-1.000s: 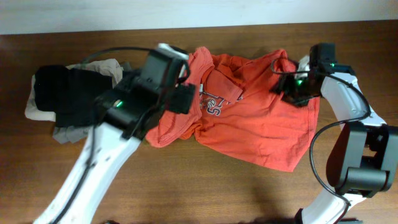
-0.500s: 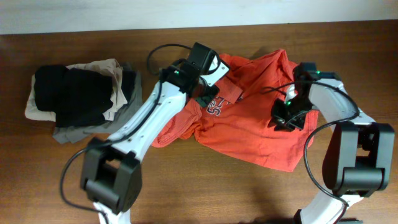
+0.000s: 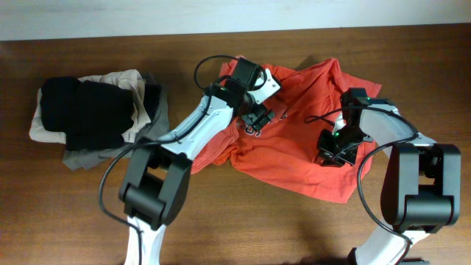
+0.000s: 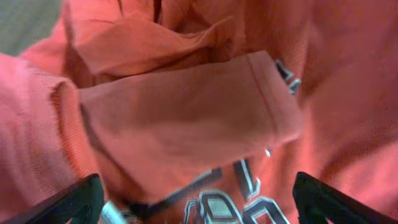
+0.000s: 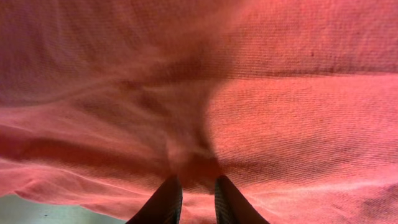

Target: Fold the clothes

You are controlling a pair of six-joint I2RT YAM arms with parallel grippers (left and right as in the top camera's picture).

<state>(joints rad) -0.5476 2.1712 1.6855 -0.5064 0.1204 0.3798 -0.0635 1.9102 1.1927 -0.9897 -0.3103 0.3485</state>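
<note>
The red-orange T-shirt [image 3: 294, 158] lies crumpled across the middle and right of the table, with part of its white lettering showing. My left gripper [image 3: 259, 118] is open, low over the lettering, close to the collar. In the left wrist view, its fingers [image 4: 199, 208] are spread wide over the shirt [image 4: 186, 112], where a folded sleeve lies above the letters [image 4: 249, 199]. My right gripper [image 3: 331, 153] sits on the shirt's right side. In the right wrist view, its fingers [image 5: 194, 196] are slightly open over a fold of the red cloth [image 5: 280, 112].
A stack of folded black, beige and grey garments [image 3: 88, 110] sits at the left of the wooden table [image 3: 243, 221]. A white wall runs along the table's far edge. Both arms' cables hang over the shirt.
My left arm has swung right, away from the folded stack, and now reaches over the shirt's lettering. My right gripper has moved from the shirt's top right corner down to its right middle.
</note>
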